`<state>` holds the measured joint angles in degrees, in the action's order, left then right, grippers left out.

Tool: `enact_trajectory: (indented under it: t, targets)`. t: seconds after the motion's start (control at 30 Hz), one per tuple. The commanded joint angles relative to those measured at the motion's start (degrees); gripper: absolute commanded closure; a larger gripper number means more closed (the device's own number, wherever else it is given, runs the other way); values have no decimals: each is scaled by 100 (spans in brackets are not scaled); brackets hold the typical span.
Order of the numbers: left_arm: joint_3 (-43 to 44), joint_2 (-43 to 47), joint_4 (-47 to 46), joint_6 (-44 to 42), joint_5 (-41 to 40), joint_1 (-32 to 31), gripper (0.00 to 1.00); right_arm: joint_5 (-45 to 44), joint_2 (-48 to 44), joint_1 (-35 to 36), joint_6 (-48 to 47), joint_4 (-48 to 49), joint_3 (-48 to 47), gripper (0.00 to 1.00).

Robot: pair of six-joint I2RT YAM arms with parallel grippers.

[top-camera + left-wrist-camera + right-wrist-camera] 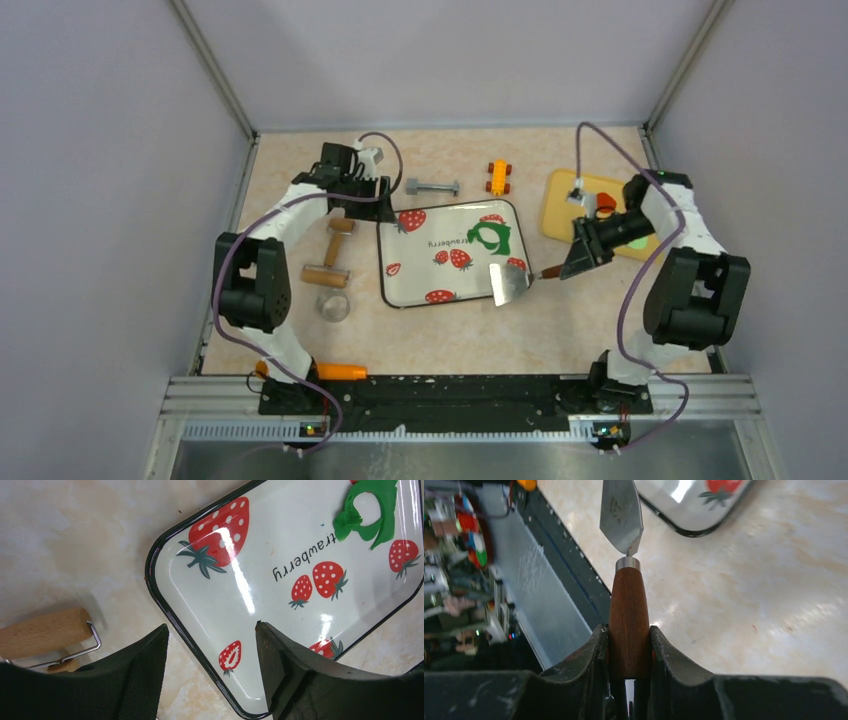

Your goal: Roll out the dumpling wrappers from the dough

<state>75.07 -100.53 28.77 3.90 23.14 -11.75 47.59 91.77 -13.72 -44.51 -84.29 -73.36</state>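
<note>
Grips a spatula (628, 605) by its wooden handle in the tightly closed right gripper (629, 645), with the metal blade at the near right corner of the strawberry tray (150, 575). Holds the left gripper (210, 635) wide apart and empty above the tray's far left corner, near a wooden roller (45, 630). Shows the dough (389, 515), a flattened dark green sheet with a round hole, on the tray's far right part, apart from both grippers.

The right gripper (578, 262) holds a spatula (510, 283), its blade out to the gripper's left over the tray's (420, 278) near corner; the dough (490, 238) lies just beyond the blade. The left gripper (368, 208) hangs at the tray's far corner, a rolling pin (330, 262) beside it
</note>
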Motion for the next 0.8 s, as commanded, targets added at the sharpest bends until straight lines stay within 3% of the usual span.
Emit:
enact_trajectory:
  t: [0.0, 0.13, 0.27, 0.77]
  targets:
    - [-96, 450, 60, -236, -7, -21, 32, 181, -208, 991, -819, -193, 413, 100]
    - [-149, 526, 103, -334, -58, -21, 31, 34, 172, 1515, -764, -119, 719, 100]
    - [-188, 565, 102, -337, -71, -22, 30, -67, 692, 1538, -890, -50, 634, 100]
    - [-200, 552, 107, -337, -57, -21, 28, -520, 853, 1738, -269, 1016, 888, 100]
